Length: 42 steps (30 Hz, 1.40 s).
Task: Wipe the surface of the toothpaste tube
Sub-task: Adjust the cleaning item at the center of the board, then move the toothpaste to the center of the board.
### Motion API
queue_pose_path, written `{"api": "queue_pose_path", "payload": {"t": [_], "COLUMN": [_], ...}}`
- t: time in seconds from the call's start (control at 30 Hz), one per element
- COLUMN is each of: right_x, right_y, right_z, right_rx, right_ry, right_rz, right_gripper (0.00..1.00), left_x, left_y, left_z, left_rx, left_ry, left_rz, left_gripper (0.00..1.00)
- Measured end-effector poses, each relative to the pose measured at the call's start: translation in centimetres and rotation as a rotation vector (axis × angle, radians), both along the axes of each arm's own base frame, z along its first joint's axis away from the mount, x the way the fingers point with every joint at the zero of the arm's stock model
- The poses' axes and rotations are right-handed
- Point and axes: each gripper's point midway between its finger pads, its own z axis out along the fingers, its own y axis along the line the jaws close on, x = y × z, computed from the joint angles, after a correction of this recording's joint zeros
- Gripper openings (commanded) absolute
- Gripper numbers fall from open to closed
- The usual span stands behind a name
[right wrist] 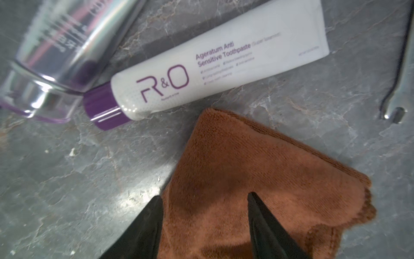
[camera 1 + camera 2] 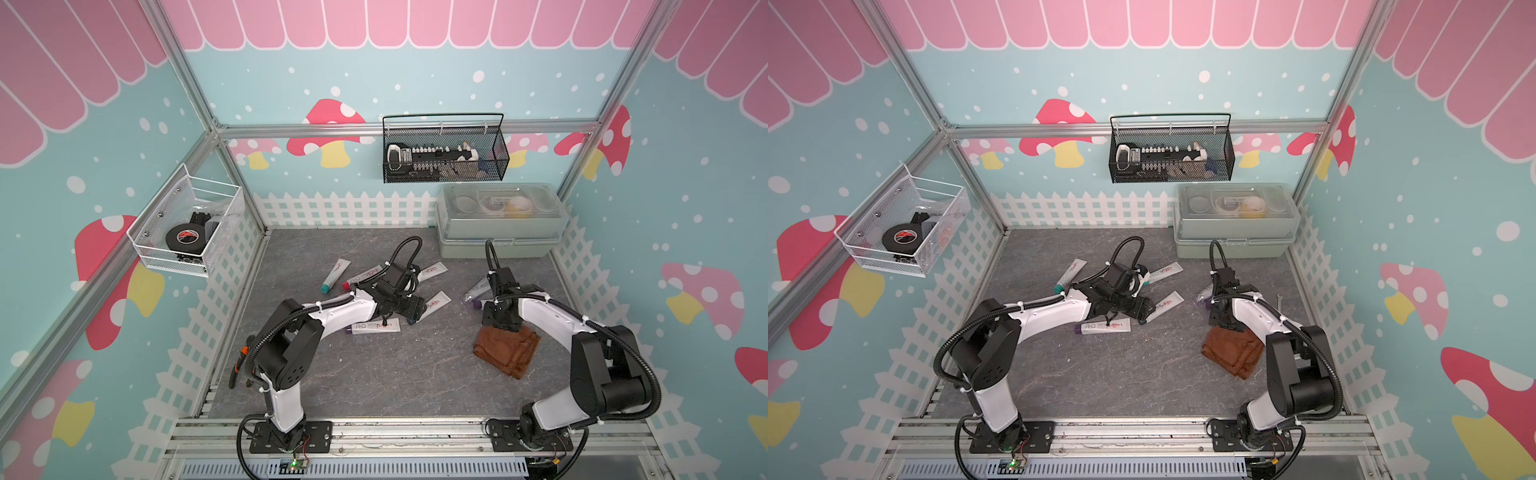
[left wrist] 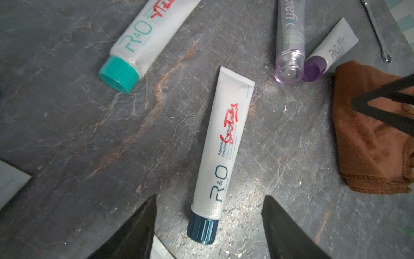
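Note:
Several white toothpaste tubes lie on the grey stone-look table. One with a dark blue cap and a red scribble lies lengthwise between the jaws of my left gripper, which is open and hangs just above it, cap end nearest. In both top views that tube pokes out beyond the left gripper. My right gripper is open, its fingers astride a folded brown cloth that rests on the table. A purple-capped tube lies just past the cloth.
A teal-capped tube, a red-capped one, a purple-capped one and a clear-capped silver tube lie around the arms. A thin metal tool lies near the cloth. A grey-green lidded box stands at the back right.

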Motion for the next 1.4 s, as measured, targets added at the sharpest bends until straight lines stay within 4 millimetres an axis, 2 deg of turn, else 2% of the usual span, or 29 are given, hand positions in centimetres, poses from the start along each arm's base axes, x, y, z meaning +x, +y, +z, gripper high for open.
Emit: {"api": "queue_pose_path", "payload": {"t": [0.07,0.17,0.23,0.4,0.57,0.8,0.87,0.93,1.1,1.17,1.27,1.4], "right_x": [0.0,0.3,0.5,0.5,-1.2,-4.0,-4.7,-5.4,-6.4,-6.5,-6.6,-6.3], "right_y": [0.1,0.1,0.2,1.2,2.9,6.4,7.5,8.2,8.2,8.0,7.6,7.1], "right_z": [-1.3,-1.7,-1.7,-1.4,-1.1,-0.9,-0.8,-0.7,0.2,0.4,0.6,1.1], "right_rx": [-0.003,-0.007,0.004,0.064,0.146,0.204,0.210,0.219,0.229,0.227,0.207,0.180], "right_ry": [0.038,0.051,0.046,0.016,0.005,0.044,0.057,0.061,0.046,0.044,0.040,0.022], "right_rz": [0.008,0.022,0.027,0.065,0.129,0.256,0.297,0.326,0.328,0.322,0.310,0.288], "right_gripper": [0.52,0.30,0.22,0.17,0.14,0.15,0.16,0.17,0.23,0.30,0.33,0.41], "left_x": [-0.3,-1.2,-1.8,-2.3,-2.4,-1.8,-1.7,-1.5,-1.4,-1.6,-2.0,-3.6], "left_y": [0.0,0.5,0.9,0.8,0.3,-0.9,-1.1,-1.2,-1.3,-1.4,-1.8,-2.1], "left_z": [-0.1,-0.9,-1.4,-1.9,-2.7,-4.8,-5.2,-5.3,-5.4,-5.4,-5.5,-5.5], "left_rx": [-0.004,0.004,0.016,0.040,0.058,0.088,0.094,0.100,0.104,0.106,0.105,0.099], "left_ry": [0.010,0.031,0.044,0.040,0.044,0.064,0.064,0.062,0.058,0.057,0.054,0.044], "left_rz": [-0.009,-0.014,-0.016,-0.024,-0.037,-0.052,-0.055,-0.058,-0.066,-0.070,-0.080,-0.100], "left_gripper": [0.73,0.73,0.73,0.73,0.72,0.70,0.68,0.60,0.30,0.28,0.28,0.28]}}
